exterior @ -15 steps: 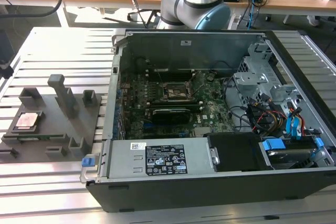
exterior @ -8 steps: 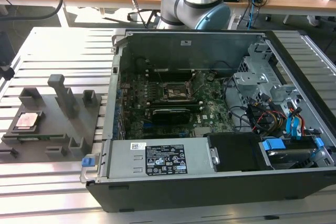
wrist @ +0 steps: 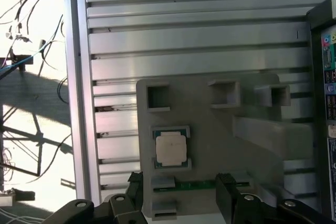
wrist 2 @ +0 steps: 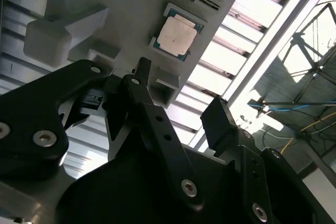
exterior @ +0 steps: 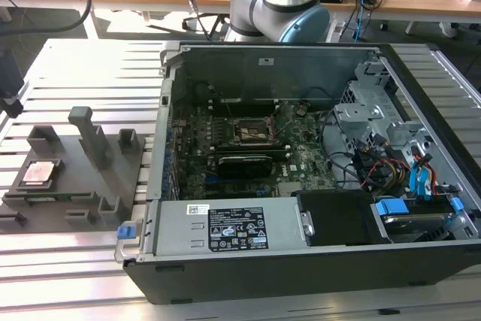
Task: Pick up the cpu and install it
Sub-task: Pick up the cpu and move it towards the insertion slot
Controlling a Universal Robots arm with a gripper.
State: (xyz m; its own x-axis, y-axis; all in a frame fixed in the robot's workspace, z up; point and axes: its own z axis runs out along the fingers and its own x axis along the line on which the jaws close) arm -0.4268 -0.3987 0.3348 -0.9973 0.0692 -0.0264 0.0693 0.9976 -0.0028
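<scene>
The cpu point(exterior: 40, 173) is a small pale silvery-pink square lying flat in a recess of the grey fixture plate point(exterior: 83, 186), at the exterior view's left, outside the computer case point(exterior: 301, 261). Both wrist views look down on the cpu point(wrist: 170, 148) point(wrist 2: 177, 36). My gripper point(wrist: 181, 195) point(wrist 2: 181, 103) hovers above the fixture, open, its two black fingers point(wrist: 226, 195) spread wide with nothing between them. The cpu lies just beyond the fingertips, untouched. Inside the case, the black square socket point(exterior: 252, 131) sits on the green motherboard.
Grey posts point(exterior: 92, 134) and blocks rise from the fixture near the cpu. The case walls, drive cage point(exterior: 368, 118) and cable bundles point(exterior: 391, 171) surround the motherboard. The grooved aluminium table point(exterior: 68, 65) ends close beyond the fixture. The arm's base point(exterior: 282, 1) stands behind the case.
</scene>
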